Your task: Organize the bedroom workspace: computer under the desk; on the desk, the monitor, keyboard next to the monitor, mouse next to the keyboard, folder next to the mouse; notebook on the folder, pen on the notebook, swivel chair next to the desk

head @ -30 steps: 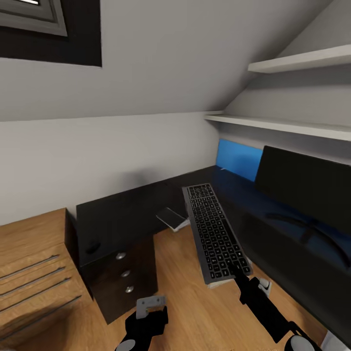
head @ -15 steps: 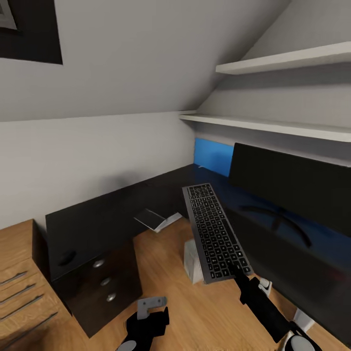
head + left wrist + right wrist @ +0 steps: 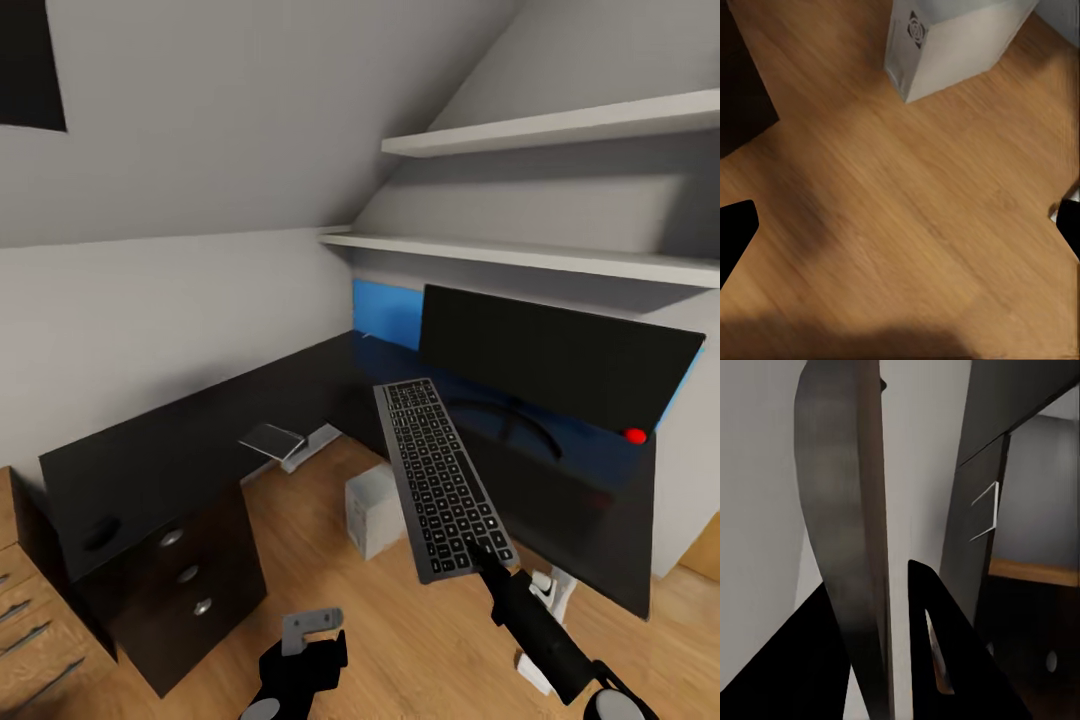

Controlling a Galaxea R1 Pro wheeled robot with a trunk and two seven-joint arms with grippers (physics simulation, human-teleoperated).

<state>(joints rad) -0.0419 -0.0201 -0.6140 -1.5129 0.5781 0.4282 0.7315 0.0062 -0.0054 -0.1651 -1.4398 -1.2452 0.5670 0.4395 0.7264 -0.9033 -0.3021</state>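
My right gripper [image 3: 482, 556] is shut on the near end of the keyboard [image 3: 438, 474], which hangs long and flat in the air in front of the desk [image 3: 200, 440]. In the right wrist view the keyboard [image 3: 851, 547] is edge-on between the black fingers [image 3: 937, 645]. The monitor [image 3: 550, 352] stands on the desk's right wing. On the floor by the desk sits the white computer [image 3: 374, 511], also seen as the computer [image 3: 952, 45] in the left wrist view. A dark mouse [image 3: 100, 532] lies at the desk's left end. The thin grey notebook [image 3: 271, 439] overhangs the desk's inner edge. My left gripper [image 3: 306, 640] hangs low and open.
Black drawers [image 3: 187, 573] with silver knobs fill the desk's left end, with a wood dresser [image 3: 25, 625] beside them. Two white shelves [image 3: 520, 255] run along the wall above the monitor. A blue back panel [image 3: 385, 310] is behind it. Something white [image 3: 545, 592] sits on the floor below my right arm.
The camera has turned right, so the room slides left in the picture. The computer and more of the monitor have come into view. Both grippers and the keyboard keep their places.
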